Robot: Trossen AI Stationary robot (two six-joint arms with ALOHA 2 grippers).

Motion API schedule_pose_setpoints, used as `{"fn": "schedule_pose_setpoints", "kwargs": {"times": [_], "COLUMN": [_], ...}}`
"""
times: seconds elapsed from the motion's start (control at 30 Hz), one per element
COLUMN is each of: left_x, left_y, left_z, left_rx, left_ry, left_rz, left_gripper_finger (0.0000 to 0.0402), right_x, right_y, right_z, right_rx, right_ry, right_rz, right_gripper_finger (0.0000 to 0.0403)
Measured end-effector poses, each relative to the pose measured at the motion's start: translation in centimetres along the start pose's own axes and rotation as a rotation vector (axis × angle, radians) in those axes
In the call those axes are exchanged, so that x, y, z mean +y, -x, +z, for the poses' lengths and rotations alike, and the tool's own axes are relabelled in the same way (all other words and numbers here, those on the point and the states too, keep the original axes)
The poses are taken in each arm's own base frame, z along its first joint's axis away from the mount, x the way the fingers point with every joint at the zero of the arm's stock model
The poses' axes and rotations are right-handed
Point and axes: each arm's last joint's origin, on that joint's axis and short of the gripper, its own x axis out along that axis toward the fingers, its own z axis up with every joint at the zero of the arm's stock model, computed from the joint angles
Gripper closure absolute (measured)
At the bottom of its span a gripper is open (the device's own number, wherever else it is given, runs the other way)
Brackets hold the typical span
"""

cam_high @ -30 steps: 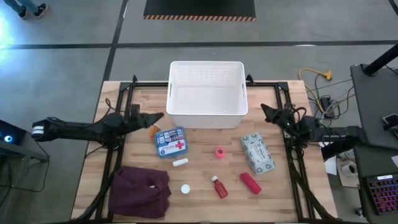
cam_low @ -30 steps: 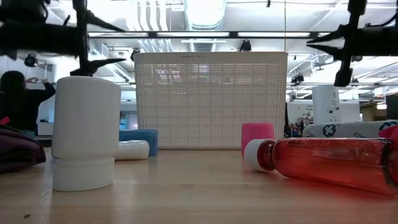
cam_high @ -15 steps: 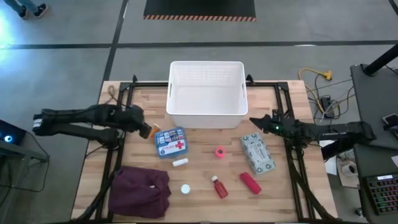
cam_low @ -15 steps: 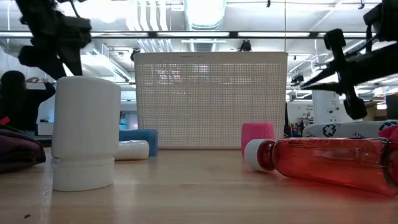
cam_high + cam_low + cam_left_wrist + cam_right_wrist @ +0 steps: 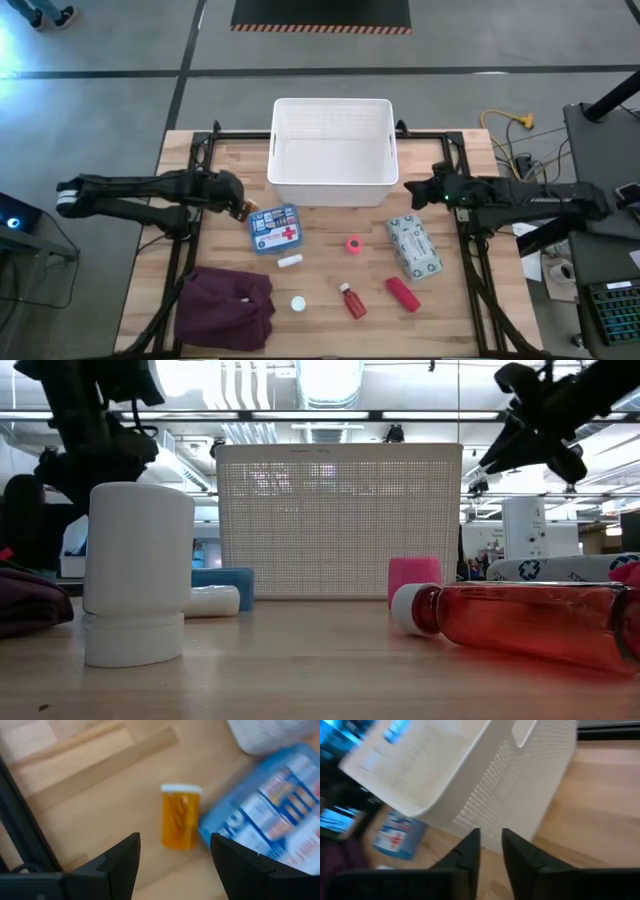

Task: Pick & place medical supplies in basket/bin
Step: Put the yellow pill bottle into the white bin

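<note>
The white basket [image 5: 333,150] stands at the table's far middle. Near it lie a blue first-aid box [image 5: 275,228], a patterned packet [image 5: 414,246], a pink piece [image 5: 352,244], a red bottle [image 5: 352,300], a red tube [image 5: 402,294] and small white pieces [image 5: 290,261]. An orange pill bottle [image 5: 180,820] lies on its side beside the box's left end. My left gripper [image 5: 175,857] hangs open over it, pointing down, a finger on either side and clear of it. My right gripper [image 5: 491,851] hovers off the basket's right near corner with a narrow gap and nothing in it.
A maroon cloth [image 5: 225,308] lies crumpled at the near left. A small white bottle [image 5: 298,303] stands beside it. Black frame rails [image 5: 195,160] run along both table sides. Bare wood shows between the basket and the packet.
My left gripper has swung from pointing level to tipped down over the orange bottle, sinking a little. My right arm has unfolded and reached toward the basket's right near corner, sinking a little. No item on the table has moved.
</note>
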Motion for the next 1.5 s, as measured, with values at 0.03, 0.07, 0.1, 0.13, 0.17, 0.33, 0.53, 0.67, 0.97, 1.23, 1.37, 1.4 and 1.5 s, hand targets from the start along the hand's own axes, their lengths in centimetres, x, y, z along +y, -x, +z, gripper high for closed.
{"fn": "schedule_pose_setpoints", "kwargs": {"times": [0.03, 0.07, 0.1, 0.13, 0.17, 0.33, 0.53, 0.67, 0.97, 1.23, 1.37, 1.4, 1.5], "left_x": [0.0, -0.1, -0.2, -0.3, -0.5, -0.7, -1.4, -1.9, -2.5, -3.2, -2.4, -2.2, -1.9], "left_y": [-0.5, -1.1, -1.7, -2.3, -2.9, -5.0, -6.2, -6.9, -7.6, -7.4, -7.9, -8.0, -8.2], "left_z": [0.0, 0.1, 0.1, 0.1, 0.0, -0.6, -0.4, -0.2, 0.0, 1.1, 1.1, 1.0, 0.8], "left_rx": [-0.014, -0.022, -0.024, -0.017, 0.002, 0.092, 0.12, 0.113, 0.144, 0.103, 0.129, 0.134, 0.148], "left_ry": [0.006, 0.011, 0.011, 0.01, 0.002, -0.055, -0.109, -0.155, -0.369, -0.563, -0.558, -0.561, -0.581], "left_rz": [0.009, 0.009, 0.004, -0.004, -0.011, 0.048, 0.077, 0.065, 0.071, 0.004, 0.023, 0.027, 0.036], "left_gripper_finger": [0.0178, 0.0178, 0.0177, 0.0177, 0.0177, 0.0177, 0.0177, 0.0178, 0.0178, 0.0178, 0.0178, 0.0178, 0.0185], "right_x": [0.4, 0.7, 1.0, 1.2, 1.5, 2.0, 1.9, 1.9, 2.1, 2.1, 2.1, 2.1, 2.1], "right_y": [-0.1, -0.3, -0.5, -0.7, -0.9, -1.5, -2.2, -2.5, -2.8, -2.8, -2.9, -2.9, -2.9], "right_z": [0.2, 0.3, 0.4, 0.5, 0.5, 0.3, -0.3, -0.5, -0.5, -0.5, -0.5, -0.6, -0.5], "right_rx": [0.012, 0.023, 0.035, 0.05, 0.069, 0.194, 0.244, 0.247, 0.241, 0.239, 0.238, 0.238, 0.237], "right_ry": [0.008, 0.019, 0.03, 0.043, 0.047, 0.046, 0.034, 0.03, 0.024, 0.004, -0.016, -0.019, -0.022], "right_rz": [-0.028, -0.049, -0.07, -0.093, -0.11, -0.184, -0.232, -0.242, -0.233, -0.236, -0.242, -0.242, -0.242], "right_gripper_finger": [0.0305, 0.0288, 0.0273, 0.0257, 0.0242, 0.0181, 0.0144, 0.014, 0.0151, 0.0151, 0.0155, 0.0156, 0.0156]}}
